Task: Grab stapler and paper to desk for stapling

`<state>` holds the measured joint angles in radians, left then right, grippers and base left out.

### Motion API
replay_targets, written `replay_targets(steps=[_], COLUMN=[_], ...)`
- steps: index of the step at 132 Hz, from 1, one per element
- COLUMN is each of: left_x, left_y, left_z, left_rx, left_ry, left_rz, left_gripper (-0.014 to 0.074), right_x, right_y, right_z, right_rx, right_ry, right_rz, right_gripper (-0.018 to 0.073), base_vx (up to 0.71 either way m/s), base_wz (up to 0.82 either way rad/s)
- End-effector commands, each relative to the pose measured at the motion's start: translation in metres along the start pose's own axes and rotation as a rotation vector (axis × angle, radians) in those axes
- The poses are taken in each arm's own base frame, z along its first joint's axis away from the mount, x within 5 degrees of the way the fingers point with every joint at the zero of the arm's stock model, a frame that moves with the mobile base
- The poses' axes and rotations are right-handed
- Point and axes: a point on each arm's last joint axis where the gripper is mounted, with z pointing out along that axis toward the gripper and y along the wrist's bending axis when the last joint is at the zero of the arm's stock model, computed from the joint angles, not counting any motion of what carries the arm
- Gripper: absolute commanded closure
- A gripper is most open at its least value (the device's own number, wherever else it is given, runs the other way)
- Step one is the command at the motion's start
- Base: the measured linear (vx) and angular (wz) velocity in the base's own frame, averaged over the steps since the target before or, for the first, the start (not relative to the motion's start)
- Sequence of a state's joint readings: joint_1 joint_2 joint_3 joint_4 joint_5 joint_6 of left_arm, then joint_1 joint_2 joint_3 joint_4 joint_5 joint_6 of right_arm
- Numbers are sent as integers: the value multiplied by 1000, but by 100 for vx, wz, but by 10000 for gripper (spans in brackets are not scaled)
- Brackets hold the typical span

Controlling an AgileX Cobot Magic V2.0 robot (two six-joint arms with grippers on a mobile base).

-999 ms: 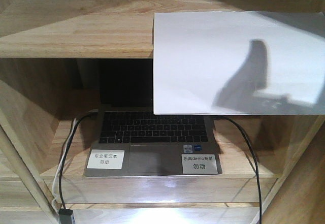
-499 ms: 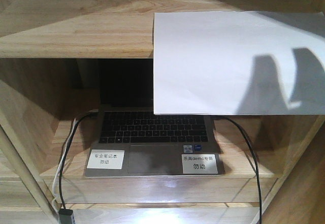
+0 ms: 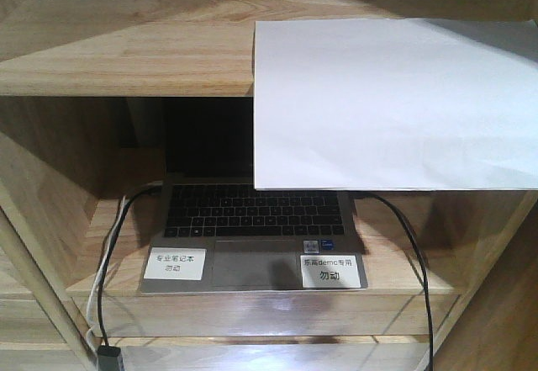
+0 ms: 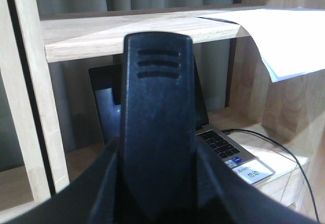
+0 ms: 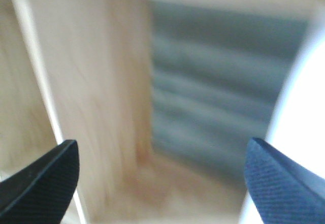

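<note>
Paper lies on the upper shelf board, at its right end. The sheet's near part hangs out past the board's front edge and sags a little. From the front view that overhang hides the right part of the screen of the open laptop on the shelf below.

Your left gripper is clamped on the black stapler, which stands upright between the fingers, three grooves near its top. It blocks the middle of that wrist view, with the shelf edge and laptop screen behind it.

Your right gripper is spread wide, with nothing between its fingertips. Its view is blurred: a wooden panel on the left, grey folds behind, and a white blur on the right that you cannot identify for sure.

Two white stickers sit on the laptop's palm rest. A black cable runs down from under the paper's edge on the right, and more cables hang on the left.
</note>
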<state>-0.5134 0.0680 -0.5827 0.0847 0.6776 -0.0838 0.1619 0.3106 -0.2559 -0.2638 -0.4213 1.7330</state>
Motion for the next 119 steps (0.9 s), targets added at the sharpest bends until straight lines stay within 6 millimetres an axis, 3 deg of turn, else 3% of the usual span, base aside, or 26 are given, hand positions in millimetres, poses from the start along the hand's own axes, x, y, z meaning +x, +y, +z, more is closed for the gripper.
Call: replay_targets(steps=[1, 58, 102, 119], left_x=[-18, -18, -18, -18], left_y=[-1, -1, -1, -1], left_z=[-2, -2, -2, -2], left_rx=[14, 14, 14, 14], left_ry=[-130, -130, -129, -129], left_rz=[1, 1, 1, 1], left_gripper=[603, 603, 603, 603], right_x=[5, 17, 19, 19], right_y=[-1, -63, -58, -61], right_z=[-5, -28, -21, -15], right_rx=[-56, 112, -31, -27], right_ry=[57, 119, 127, 123], right_rz=[46, 150, -61, -61], right_gripper=[-50, -32, -3, -3], base_vx=[0, 0, 0, 0], base_wz=[0, 0, 0, 0])
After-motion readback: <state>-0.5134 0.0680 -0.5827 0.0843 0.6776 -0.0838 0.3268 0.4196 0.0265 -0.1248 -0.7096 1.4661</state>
